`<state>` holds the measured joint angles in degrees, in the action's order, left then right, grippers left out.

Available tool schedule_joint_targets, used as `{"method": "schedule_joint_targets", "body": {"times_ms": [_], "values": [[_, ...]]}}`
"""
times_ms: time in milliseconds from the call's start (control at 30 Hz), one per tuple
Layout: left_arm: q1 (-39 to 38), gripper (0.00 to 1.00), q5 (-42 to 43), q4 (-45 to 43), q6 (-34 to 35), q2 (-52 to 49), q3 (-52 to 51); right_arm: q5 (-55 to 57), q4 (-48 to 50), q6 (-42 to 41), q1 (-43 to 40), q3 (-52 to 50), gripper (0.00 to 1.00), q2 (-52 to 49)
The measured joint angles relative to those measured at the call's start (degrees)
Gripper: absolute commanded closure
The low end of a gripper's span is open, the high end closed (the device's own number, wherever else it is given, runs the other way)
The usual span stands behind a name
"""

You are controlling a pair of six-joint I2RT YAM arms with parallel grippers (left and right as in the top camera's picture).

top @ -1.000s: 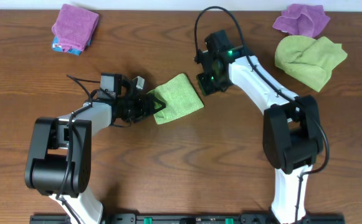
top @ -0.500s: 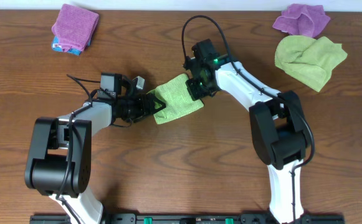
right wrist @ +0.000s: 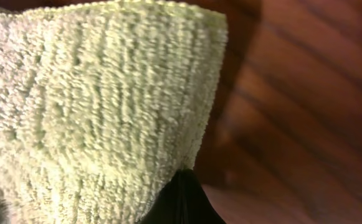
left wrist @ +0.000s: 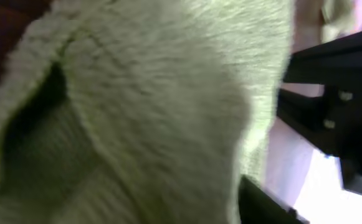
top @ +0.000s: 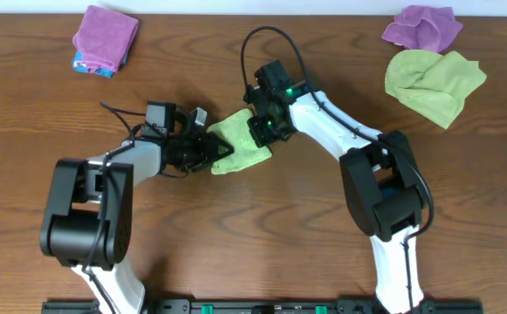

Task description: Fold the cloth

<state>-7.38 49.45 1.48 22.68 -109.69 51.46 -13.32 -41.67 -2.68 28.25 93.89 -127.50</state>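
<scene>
— Well, what can we not make out?

— Quite a lot. From above, the right gripper (top: 261,132) covers the upper right edge of the cloth (top: 241,144), and the left gripper (top: 212,153) hides its left edge. On the left wrist camera the cloth fills nearly the whole picture, blurred, with a dark hollow at the left. Black parts (left wrist: 330,93) cross the right side, probably the other arm, though we cannot be sure at that blur.

— And the fingers?

— The right ones are clenched together. On the right wrist camera one black fingertip (right wrist: 181,202) shows at the bottom edge, touching the cloth's pile. On the left, the cloth lies at the fingers, but we cannot tell whether they pinch it or stand loose around it.

— The surface?

— We see a brown wooden table (top: 262,235), its grain running left to right. At its far left lies a folded purple cloth (top: 106,33) on a blue piece (top: 90,65). At the far right are a crumpled purple cloth (top: 423,26) and, just below it, a second lime-green cloth (top: 432,80), loosely heaped. All are well apart from the grippers.

— And our cloth?

— It lies on the table a little left of centre, between the two grippers, folded into a small tilted packet with bunched, uneven edges. Close up we see lime-green looped pile in rows and a stitched hem along its top and right edges.
</scene>
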Motion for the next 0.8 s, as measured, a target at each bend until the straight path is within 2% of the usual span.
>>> {"method": "schedule_joint_targets", "body": {"times_ms": [133,267,467,667,800], "values": [[0.15,0.94,-0.48,-0.13,0.42,-1.18,-0.24,0.85,-1.84,-0.28,-0.17,0.02,0.99,0.0],[0.96,0.94,0.11,-0.94,0.31,-1.75,-0.42,1.75,-5.64,-0.37,-1.25,0.87,0.99,-0.17],[2.49,0.94,0.61,-1.38,0.66,-2.08,0.98,2.45,-12.04,-0.39,-4.35,8.22,0.99,-0.81],[3.37,0.94,-1.68,-1.66,1.86,-2.27,14.19,2.84,-16.61,-0.39,-5.81,15.1,0.99,-0.81],[6.03,0.94,-7.61,-6.95,7.58,-2.03,24.52,2.84,-18.51,-0.39,-5.79,17.05,0.99,-0.81]]}}
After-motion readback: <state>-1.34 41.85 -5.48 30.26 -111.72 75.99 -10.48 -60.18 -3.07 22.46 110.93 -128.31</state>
